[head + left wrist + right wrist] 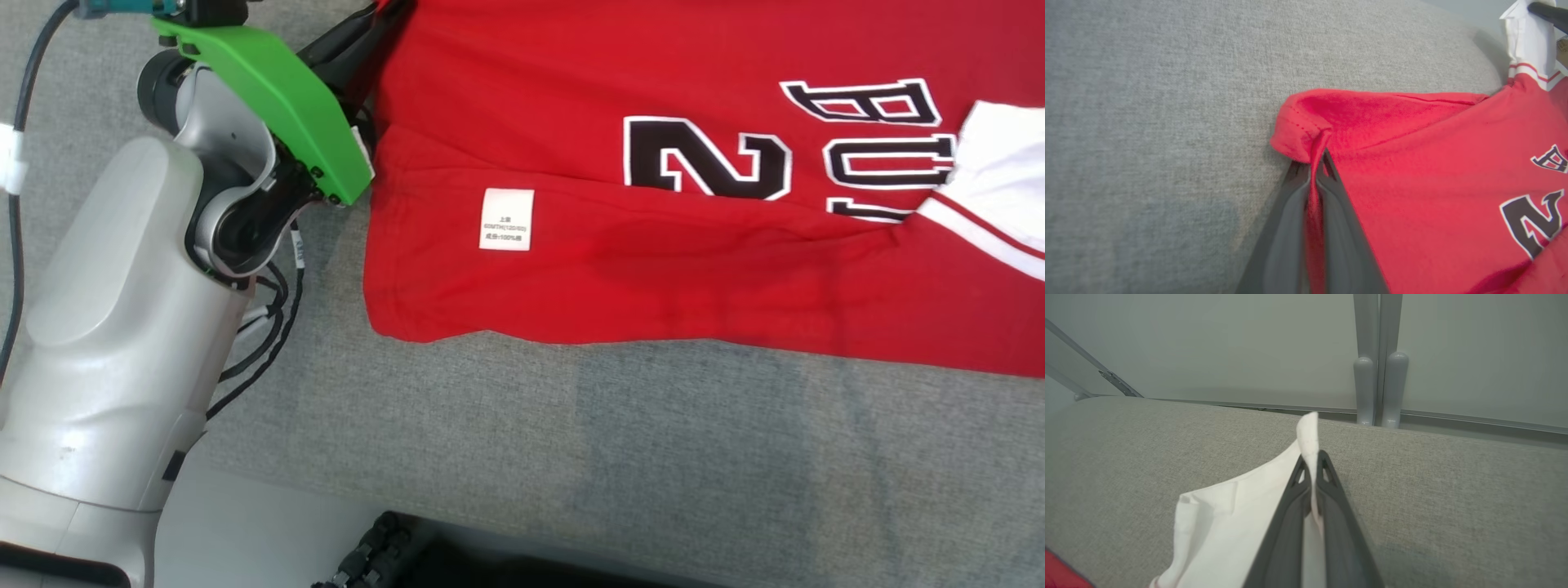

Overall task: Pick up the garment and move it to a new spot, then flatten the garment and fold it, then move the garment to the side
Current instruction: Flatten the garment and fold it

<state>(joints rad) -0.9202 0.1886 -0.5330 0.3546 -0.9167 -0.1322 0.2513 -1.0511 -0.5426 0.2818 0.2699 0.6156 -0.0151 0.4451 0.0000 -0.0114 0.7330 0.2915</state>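
Note:
The garment (pixel 653 245), a red jersey with black white-outlined lettering and a white sleeve at the right, lies spread over the grey cushion (pixel 571 425). A small white label sits on its lower fold. My left gripper (pixel 1318 163) is shut on a bunched red hem corner of the garment (pixel 1412 171), the cloth pinched between both dark fingers. In the head view the left arm reaches up to the garment's upper left edge. My right gripper (pixel 1312 459) is shut on the white sleeve (pixel 1229 522), whose edge sticks up past the fingertips.
The grey cushion's (pixel 1453 498) far edge meets a pale wall with a grey double post (pixel 1380 388). Black cables hang from my left forearm (pixel 122 327). A dark part of the robot's base (pixel 392 555) shows at the bottom of the head view.

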